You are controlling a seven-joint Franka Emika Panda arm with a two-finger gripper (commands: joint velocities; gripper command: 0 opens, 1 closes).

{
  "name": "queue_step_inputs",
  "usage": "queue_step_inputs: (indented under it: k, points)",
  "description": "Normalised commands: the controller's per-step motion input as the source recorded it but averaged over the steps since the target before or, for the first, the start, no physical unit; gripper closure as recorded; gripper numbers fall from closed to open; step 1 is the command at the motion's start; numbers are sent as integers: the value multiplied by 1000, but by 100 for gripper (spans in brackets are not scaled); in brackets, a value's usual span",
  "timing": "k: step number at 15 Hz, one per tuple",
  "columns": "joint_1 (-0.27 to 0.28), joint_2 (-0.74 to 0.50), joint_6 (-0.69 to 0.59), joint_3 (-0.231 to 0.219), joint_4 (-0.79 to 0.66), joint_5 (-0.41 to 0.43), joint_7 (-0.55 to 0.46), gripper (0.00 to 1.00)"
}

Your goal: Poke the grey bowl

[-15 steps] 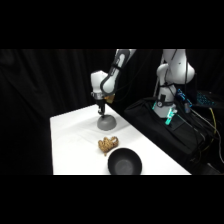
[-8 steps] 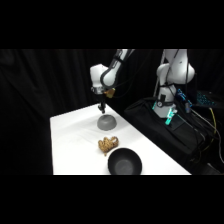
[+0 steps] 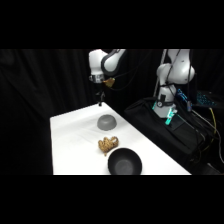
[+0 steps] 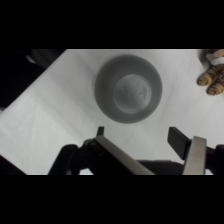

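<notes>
Grey bowl [image 4: 128, 89], matte rounded dome, flat-topped, on smooth white table [image 3: 75, 135]; hand [image 4: 145, 137] fingers spread above.

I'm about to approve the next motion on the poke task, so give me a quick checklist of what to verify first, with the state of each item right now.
1. Target in view: the grey bowl lies dome up on the table, seen in both views: ok.
2. Gripper clear of the bowl: it hangs above it with a gap: ok.
3. Alignment: in the wrist view the bowl sits ahead of the fingers, roughly centred: ok.
4. Fingers apart, nothing between them: ok.
5. Neighbours clear: the tan lumpy object and the black bowl sit apart from the grey bowl: ok.
6. Poke completed: apparently yes.
</notes>
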Motion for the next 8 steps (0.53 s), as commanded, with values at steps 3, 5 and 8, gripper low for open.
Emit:
queue_step_inputs:
  k: [3, 5, 8]
  points:
    - [3, -342, -302, 0, 35, -162, 97, 0]
    - [-8, -291, -303, 14, 62, -170, 117, 0]
    - [-11, -211, -267, 31, 81, -162, 106, 0]
